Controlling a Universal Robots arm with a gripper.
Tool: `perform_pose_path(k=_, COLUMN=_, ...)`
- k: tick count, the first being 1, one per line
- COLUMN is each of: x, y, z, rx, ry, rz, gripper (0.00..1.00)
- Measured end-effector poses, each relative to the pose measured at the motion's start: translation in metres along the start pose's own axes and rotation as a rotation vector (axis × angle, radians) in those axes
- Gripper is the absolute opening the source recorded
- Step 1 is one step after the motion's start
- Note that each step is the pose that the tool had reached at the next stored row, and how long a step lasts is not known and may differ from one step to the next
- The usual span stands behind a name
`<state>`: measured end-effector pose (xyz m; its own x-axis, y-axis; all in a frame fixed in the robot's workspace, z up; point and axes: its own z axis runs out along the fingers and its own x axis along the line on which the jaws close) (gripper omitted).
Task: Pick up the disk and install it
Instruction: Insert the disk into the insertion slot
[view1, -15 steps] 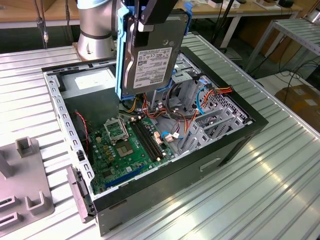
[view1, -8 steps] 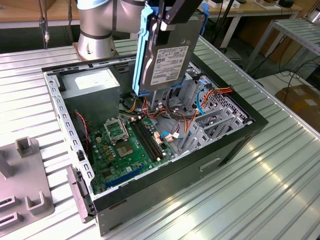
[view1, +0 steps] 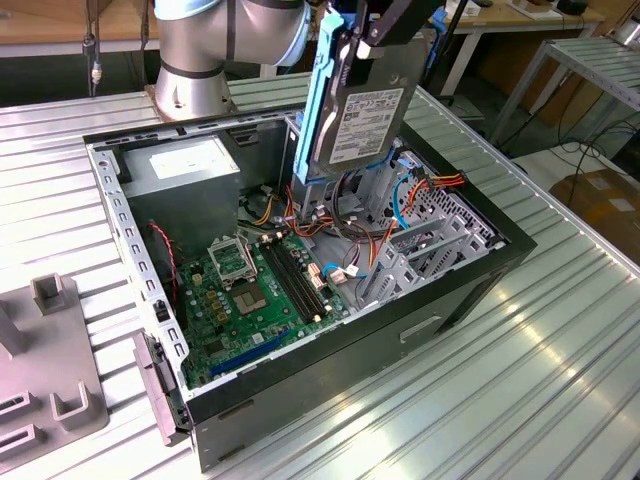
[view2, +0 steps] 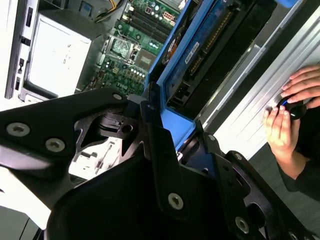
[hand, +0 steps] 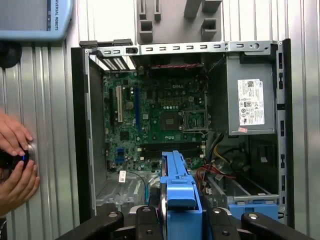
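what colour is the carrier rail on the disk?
Bright blue; the carrier rail along the disk shows best in the exterior view.

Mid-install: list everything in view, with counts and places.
grey metal hard drive with blue carrier rail: one, held near-upright over case
open black computer case: one, on slatted table
green motherboard: one, inside case
grey power supply box with white label: one, case corner
grey fixture blocks: several, table, exterior view's left
slatted metal table: one, under everything
person's hands: two, beside case
silver robot arm: one, beyond case
black gripper: one, shut on hard drive
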<state>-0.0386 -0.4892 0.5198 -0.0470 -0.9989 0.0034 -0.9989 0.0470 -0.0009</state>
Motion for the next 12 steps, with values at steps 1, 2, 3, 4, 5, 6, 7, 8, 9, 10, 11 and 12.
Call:
perform_pose_path(k=1, x=-0.0002, y=-0.0044, z=0.0001, rx=0.0000, ry=0.0000, rz=0.000, gripper=0.37)
perform_pose_path(k=2, x=-0.0001, y=-0.0076, z=0.0002, rx=-0.0001, ry=0.0002, rz=0.000, gripper=0.37)
perform_pose_path(k=3, x=0.0011, y=-0.0092, z=0.0008, rx=0.0000, ry=0.0001, rz=0.000, gripper=0.37)
perform_pose_path(k=4, x=0.0030, y=-0.0099, z=0.0011, rx=-0.0001, ry=0.0001, rz=0.000, gripper=0.37)
perform_pose_path(k=5, x=0.0052, y=-0.0103, z=0.0014, rx=0.0000, ry=0.0000, rz=0.000, gripper=0.37)
perform_pose_path(k=6, x=0.0098, y=-0.0110, z=0.0020, rx=0.0001, ry=-0.0003, rz=0.000, gripper=0.37)
perform_pose_path(k=7, x=0.0125, y=-0.0115, z=0.0022, rx=0.0000, ry=-0.0002, rz=0.000, gripper=0.37)
perform_pose_path(k=8, x=0.0152, y=-0.0123, z=0.0026, rx=0.0001, ry=-0.0003, rz=0.000, gripper=0.37)
perform_pose_path(k=9, x=0.0180, y=-0.0134, z=0.0031, rx=0.0001, ry=-0.0004, rz=0.000, gripper=0.37)
perform_pose_path(k=10, x=0.0209, y=-0.0147, z=0.0036, rx=0.0001, ry=-0.0003, rz=0.000, gripper=0.37)
perform_pose_path(k=11, x=0.0230, y=-0.0158, z=0.0039, rx=0.0001, ry=-0.0003, rz=0.000, gripper=0.37)
perform_pose_path(k=12, x=0.0248, y=-0.0169, z=0.0043, rx=0.0001, ry=-0.0003, rz=0.000, gripper=0.37)
